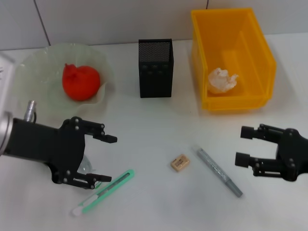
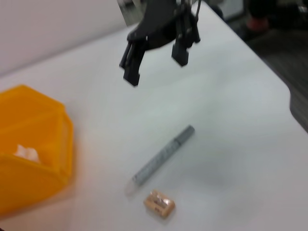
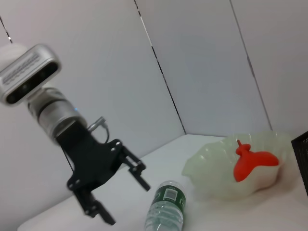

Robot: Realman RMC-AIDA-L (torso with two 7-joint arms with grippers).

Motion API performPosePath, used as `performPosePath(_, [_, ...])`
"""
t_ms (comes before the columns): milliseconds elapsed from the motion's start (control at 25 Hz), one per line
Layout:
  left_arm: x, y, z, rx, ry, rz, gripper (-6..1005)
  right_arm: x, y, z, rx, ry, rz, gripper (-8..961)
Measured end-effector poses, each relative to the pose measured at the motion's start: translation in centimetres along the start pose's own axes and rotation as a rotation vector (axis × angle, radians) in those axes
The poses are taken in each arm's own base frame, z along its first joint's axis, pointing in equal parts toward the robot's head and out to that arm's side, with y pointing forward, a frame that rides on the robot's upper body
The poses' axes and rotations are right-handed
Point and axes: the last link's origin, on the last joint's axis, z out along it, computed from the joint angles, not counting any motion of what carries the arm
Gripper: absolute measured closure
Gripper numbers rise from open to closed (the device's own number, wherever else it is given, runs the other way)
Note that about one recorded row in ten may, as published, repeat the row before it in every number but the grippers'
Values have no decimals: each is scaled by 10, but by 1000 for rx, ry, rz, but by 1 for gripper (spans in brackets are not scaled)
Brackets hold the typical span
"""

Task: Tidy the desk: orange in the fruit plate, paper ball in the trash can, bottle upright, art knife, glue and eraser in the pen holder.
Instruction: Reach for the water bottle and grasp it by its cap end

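The orange [image 1: 80,82] lies in the pale green fruit plate [image 1: 33,67] at the back left. The paper ball [image 1: 222,80] lies in the yellow trash can [image 1: 262,57] at the back right. The black mesh pen holder [image 1: 155,68] stands between them. My left gripper [image 1: 110,159] is open at the front left, over the clear bottle [image 1: 88,167], which lies on its side [image 3: 166,211] and is mostly hidden below it. The green art knife [image 1: 103,191], the tan eraser [image 1: 180,162] and the grey glue pen [image 1: 219,172] lie on the table. My right gripper [image 1: 241,145] is open and empty at the right.
The white table [image 1: 159,207] carries everything. The left wrist view shows the right gripper [image 2: 154,70] beyond the glue pen [image 2: 161,160] and eraser [image 2: 159,203], with the table's edge behind. The right wrist view shows the left gripper [image 3: 127,203] beside the plate [image 3: 216,173].
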Motion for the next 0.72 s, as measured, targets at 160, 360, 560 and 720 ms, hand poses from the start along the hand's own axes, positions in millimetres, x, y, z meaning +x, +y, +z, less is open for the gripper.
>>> performPosePath(160, [13,-13,10,-67,-107,9,273,15,3,-7,14,-12,9,118])
performPosePath(360, [24,-17,29,-177,-242,93,257,24,6,-6,18,12,24,118])
performPosePath(560, [30,-20,44,-271,-373,195,247,26,5,-7,22,18,31,119])
performPosePath(720, [33,-24,51,-332,-452,256,245,24,5,-6,18,15,31,119])
